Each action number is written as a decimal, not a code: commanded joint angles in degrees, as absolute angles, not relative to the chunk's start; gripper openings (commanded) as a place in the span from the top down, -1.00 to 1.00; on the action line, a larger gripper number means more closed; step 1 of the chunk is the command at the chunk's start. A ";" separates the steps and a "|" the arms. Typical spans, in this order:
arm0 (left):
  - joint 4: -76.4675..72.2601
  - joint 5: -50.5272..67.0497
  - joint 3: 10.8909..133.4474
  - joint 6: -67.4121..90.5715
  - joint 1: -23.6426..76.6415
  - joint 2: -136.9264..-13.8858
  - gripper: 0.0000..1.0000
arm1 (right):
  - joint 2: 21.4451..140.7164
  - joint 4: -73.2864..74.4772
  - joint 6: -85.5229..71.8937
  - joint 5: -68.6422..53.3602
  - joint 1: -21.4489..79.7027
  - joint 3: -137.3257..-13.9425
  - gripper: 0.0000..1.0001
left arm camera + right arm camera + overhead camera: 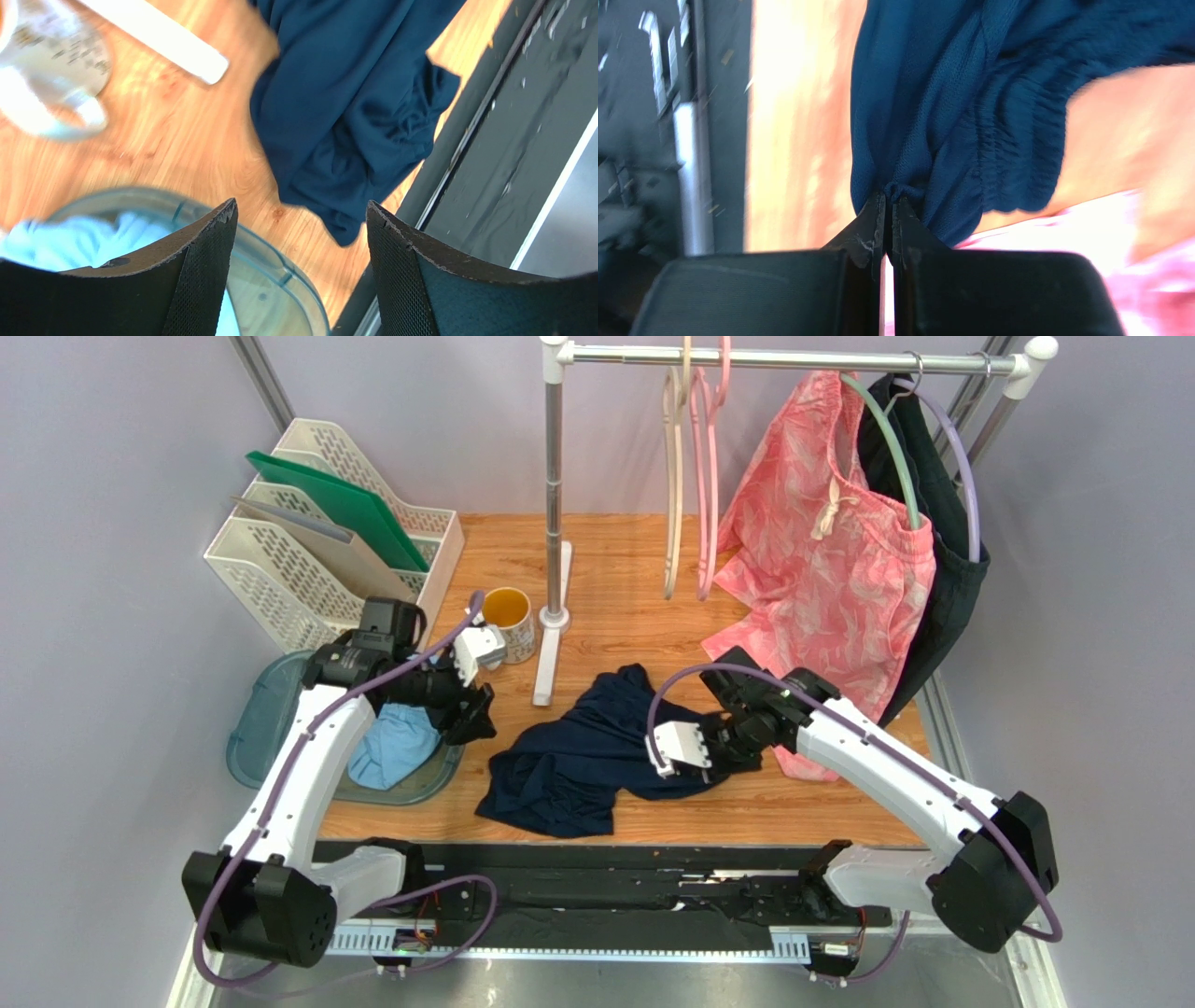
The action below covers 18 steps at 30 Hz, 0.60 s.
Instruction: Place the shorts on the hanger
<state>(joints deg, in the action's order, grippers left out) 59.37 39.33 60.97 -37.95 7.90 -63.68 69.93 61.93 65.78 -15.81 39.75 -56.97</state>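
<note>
Dark navy shorts (582,749) lie crumpled on a wooden worktop (631,588), around the middle of its near half, their lowest fold reaching almost to the near edge. The right gripper (887,206) comes in low from the right side with its two black fingers pressed together on a pinch of fabric at the shorts' right edge, just beside the gathered waistband. The left gripper (302,224) is near the left edge with its fingers spread apart and nothing between them, over the rim of a clear teal tray (267,721) that holds a light blue garment (397,742). The shorts' left edge lies close beyond its fingertips. The pink hanger (713,476) hangs from a metal rail (786,357) over the far edge, close beside a beige hanger (675,476). Pink patterned shorts (828,574) hang to its right and droop onto the worktop's right side. The rail's white foot (550,658) and a mug (508,620) stand left of centre. Bare wood shows between that foot and the pink patterned shorts, from the navy shorts to the far edge.
</note>
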 commanded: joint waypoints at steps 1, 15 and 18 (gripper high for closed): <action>59.68 37.53 61.96 -45.08 11.68 -65.74 -0.43 | 67.96 67.41 67.94 -14.42 38.23 -50.72 1.00; 47.03 38.67 64.51 -33.41 25.93 -80.58 -0.39 | 70.40 56.26 45.80 -24.87 28.39 -58.27 -0.43; 45.89 40.16 66.44 -30.51 25.93 -84.19 -0.39 | 72.85 51.34 43.60 -24.87 28.21 -57.57 -0.44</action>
<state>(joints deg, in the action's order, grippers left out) 51.16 36.73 62.67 -36.05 25.89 -81.47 70.28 59.00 50.28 -22.04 28.62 -56.82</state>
